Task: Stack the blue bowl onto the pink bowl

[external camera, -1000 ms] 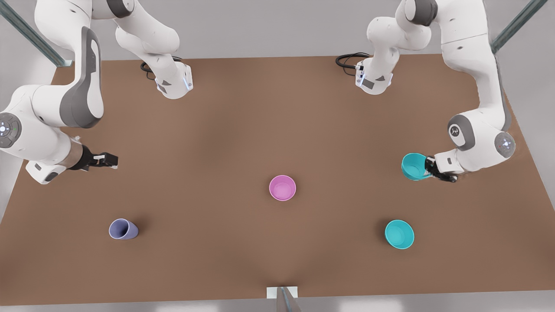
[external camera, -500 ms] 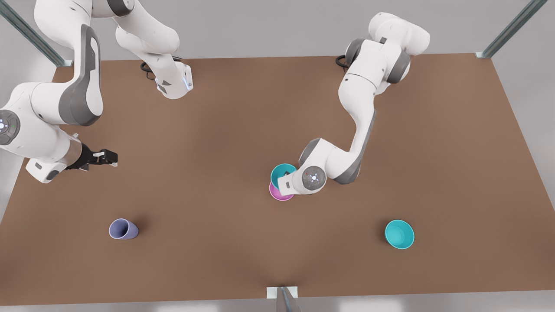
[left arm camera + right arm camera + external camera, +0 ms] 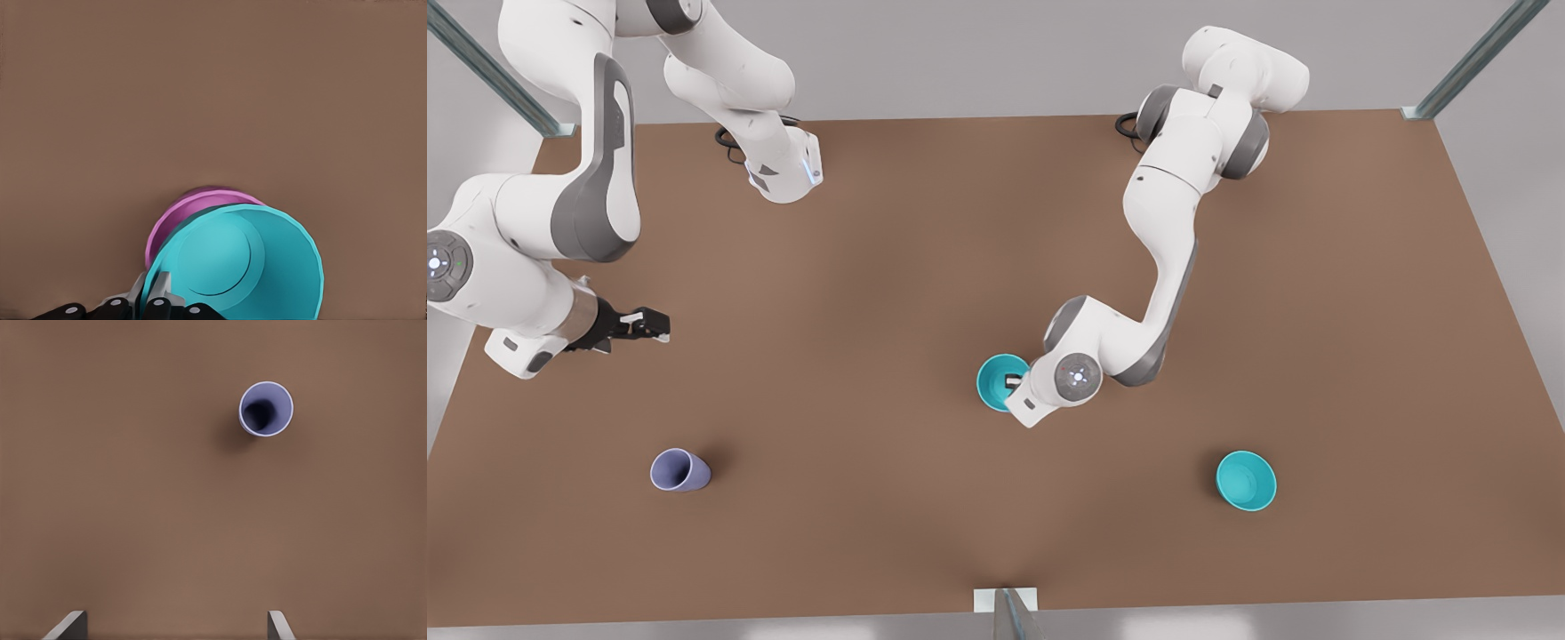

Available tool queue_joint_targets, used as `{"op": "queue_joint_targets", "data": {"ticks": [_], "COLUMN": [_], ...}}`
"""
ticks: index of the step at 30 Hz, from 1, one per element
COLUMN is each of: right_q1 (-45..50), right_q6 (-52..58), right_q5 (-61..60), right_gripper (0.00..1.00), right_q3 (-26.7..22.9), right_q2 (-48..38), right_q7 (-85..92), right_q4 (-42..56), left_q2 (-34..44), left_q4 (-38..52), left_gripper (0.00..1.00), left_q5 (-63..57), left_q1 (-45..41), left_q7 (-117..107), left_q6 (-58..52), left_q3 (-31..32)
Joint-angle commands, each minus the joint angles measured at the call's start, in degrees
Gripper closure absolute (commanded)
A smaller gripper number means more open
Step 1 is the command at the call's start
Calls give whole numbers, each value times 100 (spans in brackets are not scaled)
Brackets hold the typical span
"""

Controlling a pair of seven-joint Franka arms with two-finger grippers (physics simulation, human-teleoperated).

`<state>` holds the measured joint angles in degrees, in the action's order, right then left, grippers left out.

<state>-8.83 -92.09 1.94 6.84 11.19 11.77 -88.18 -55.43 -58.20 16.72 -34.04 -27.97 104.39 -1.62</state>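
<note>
**Two bowls meeting at mid-table**

Two arms are on my screens. My left gripper (image 3: 1012, 384) sits at the middle of the table (image 3: 925, 240), its fingers (image 3: 155, 298) clamped on the rim of the blue bowl (image 3: 1000, 381). From the left wrist view I see that bowl (image 3: 243, 265) directly over the pink bowl (image 3: 177, 217), covering most of it; a crescent of pink rim shows past one side. I cannot tell whether the blue bowl is fully seated in the pink one or just above it. In the front view the pink bowl is hidden beneath the blue one.

My right gripper (image 3: 640, 325) waits near the table edge on the front view's left, well apart from the bowls. Its two fingertips (image 3: 67, 627) stand wide apart with nothing between them, and its wrist camera looks down on the lavender cup (image 3: 266, 409).

That cup (image 3: 679, 469) stands upright toward the near edge on the front view's left. A second teal bowl (image 3: 1246, 480) rests toward the near edge on the front view's right, alone.
</note>
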Motion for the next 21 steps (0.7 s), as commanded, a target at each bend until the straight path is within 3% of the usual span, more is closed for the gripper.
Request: {"op": "queue_joint_targets", "data": {"ticks": [1, 2, 3, 4, 8, 11, 15, 16, 18, 21], "right_q1": [-5, -5, -14, -5, -5, -5, -5, -5, -14, -14], "right_q6": [-29, -29, -29, -29, -29, -29, -29, -29, -20, -29], "right_q5": [-1, -1, -1, -1, -1, -1, -10, -10, -10, -10], "right_gripper": [0, 0, 0, 0, 0, 0, 0, 0, 0, 0], "right_q3": [1, 1, 1, 1, 1, 1, 1, 1, 1, 1], "right_q2": [-2, -2, -2, -2, 15, -2, -29, -37, -46, -37], "right_q7": [141, 141, 141, 141, 141, 141, 141, 141, 141, 141], "right_q4": [3, 3, 3, 3, 3, 3, 11, 11, 11, 11], "left_q2": [6, 6, 6, 6, 85, 1271, 2633, 3027, 3899, 3917], "left_q4": [1, 1, 1, -7, -69, -43, -16, -77, -1027, -922], "left_gripper": [79, 79, 43, 0, 0, 0, 0, 0, 0, 0], "left_q5": [16, 16, 16, 16, -37, -493, -2401, -2349, -1320, -1469], "left_q1": [3, 11, 20, 29, 248, 802, 1505, 1611, 2332, 2314], "left_q7": [-2133, -2125, -2098, -2072, -2054, -1132, 2287, 2279, 2314, 2305], "left_q6": [38, 38, 38, 38, -348, -2536, -4585, -4533, -3566, -3636], "left_q3": [3, 3, 3, 3, 179, 135, 127, 153, 364, 364]}}
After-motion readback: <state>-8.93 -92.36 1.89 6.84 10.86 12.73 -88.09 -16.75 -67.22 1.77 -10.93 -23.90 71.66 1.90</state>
